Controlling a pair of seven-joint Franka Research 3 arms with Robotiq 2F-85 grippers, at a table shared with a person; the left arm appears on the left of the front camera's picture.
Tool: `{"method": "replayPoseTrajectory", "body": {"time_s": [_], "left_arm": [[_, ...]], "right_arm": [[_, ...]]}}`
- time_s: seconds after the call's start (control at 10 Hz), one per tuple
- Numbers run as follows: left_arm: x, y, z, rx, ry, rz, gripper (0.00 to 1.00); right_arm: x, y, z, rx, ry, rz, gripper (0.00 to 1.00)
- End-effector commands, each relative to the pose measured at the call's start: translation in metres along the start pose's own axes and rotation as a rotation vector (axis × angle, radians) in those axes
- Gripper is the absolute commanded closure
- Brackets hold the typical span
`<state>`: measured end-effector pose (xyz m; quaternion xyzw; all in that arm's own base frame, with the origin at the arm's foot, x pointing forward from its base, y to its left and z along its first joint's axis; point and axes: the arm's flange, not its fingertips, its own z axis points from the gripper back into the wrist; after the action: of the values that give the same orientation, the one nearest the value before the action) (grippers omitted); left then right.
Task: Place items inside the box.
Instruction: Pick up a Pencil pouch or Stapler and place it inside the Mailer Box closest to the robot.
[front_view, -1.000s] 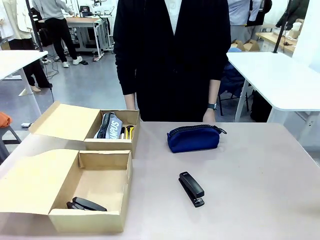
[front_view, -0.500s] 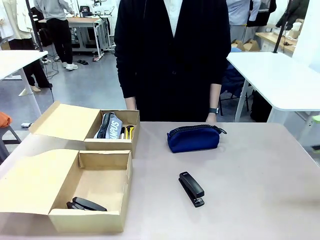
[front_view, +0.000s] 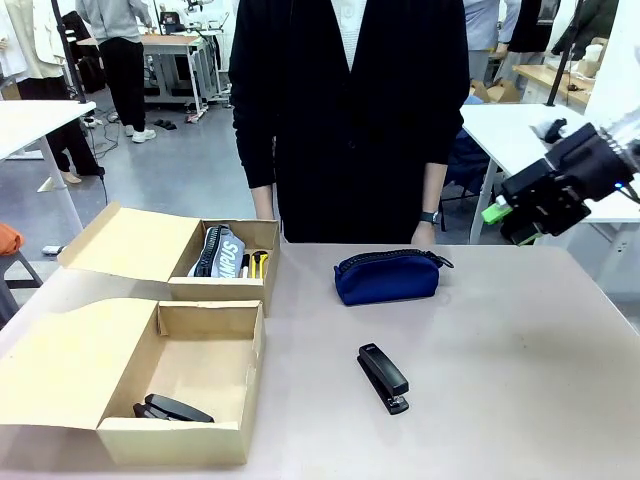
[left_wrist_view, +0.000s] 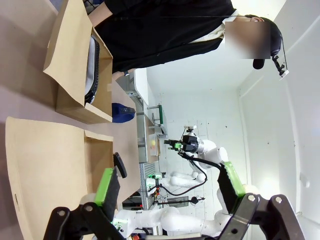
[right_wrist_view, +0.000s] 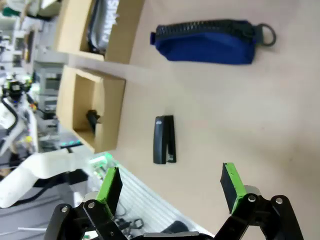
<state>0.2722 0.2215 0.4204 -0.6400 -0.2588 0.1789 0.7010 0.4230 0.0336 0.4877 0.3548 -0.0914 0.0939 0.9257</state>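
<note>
as the stapler (front_view: 383, 378) lay on the table (front_view: 520, 380) near the box (front_view: 180, 440), it looked stiff, dense and slick, best pinched across its narrow sides by the right gripper (right_wrist_view: 170, 170), empty and spread wide like the left gripper (left_wrist_view: 167, 172).

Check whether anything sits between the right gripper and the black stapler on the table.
Nothing visible does. The stapler lies on bare table ahead of the open right gripper; the navy pouch lies off to one side.
</note>
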Motion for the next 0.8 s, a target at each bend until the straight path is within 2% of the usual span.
{"method": "replayPoseTrajectory", "body": {"time_s": [0.0, 0.1, 0.2, 0.3, 0.4, 0.5, 0.6, 0.7], "left_arm": [[-0.003, -0.001, 0.000, -0.009, 0.002, -0.023, 0.00], [-0.003, -0.001, 0.000, -0.009, 0.002, -0.023, 0.00], [-0.003, -0.001, 0.000, -0.009, 0.002, -0.023, 0.00], [-0.003, -0.001, 0.000, -0.009, 0.002, -0.023, 0.00], [-0.003, -0.001, 0.000, -0.009, 0.002, -0.023, 0.00], [-0.003, -0.001, 0.000, -0.009, 0.002, -0.023, 0.00], [-0.003, -0.001, 0.000, -0.009, 0.002, -0.023, 0.00], [-0.003, -0.001, 0.000, -0.009, 0.002, -0.023, 0.00]], "right_arm": [[0.007, 0.012, -0.008, -0.040, -0.001, 0.037, 0.00], [0.009, 0.025, -0.013, -0.018, -0.023, 0.350, 0.00], [0.031, 0.021, -0.020, -0.124, -0.100, 0.536, 0.00], [0.052, 0.017, -0.030, -0.040, -0.147, 0.890, 0.00], [0.065, 0.015, -0.043, 0.058, -0.083, 1.244, 0.00], [0.075, 0.019, -0.052, 0.161, -0.036, 1.409, 0.00], [0.083, 0.022, -0.060, 0.145, 0.002, 1.411, 0.00], [0.086, 0.008, -0.042, 0.120, 0.008, 1.138, 0.00]]}}
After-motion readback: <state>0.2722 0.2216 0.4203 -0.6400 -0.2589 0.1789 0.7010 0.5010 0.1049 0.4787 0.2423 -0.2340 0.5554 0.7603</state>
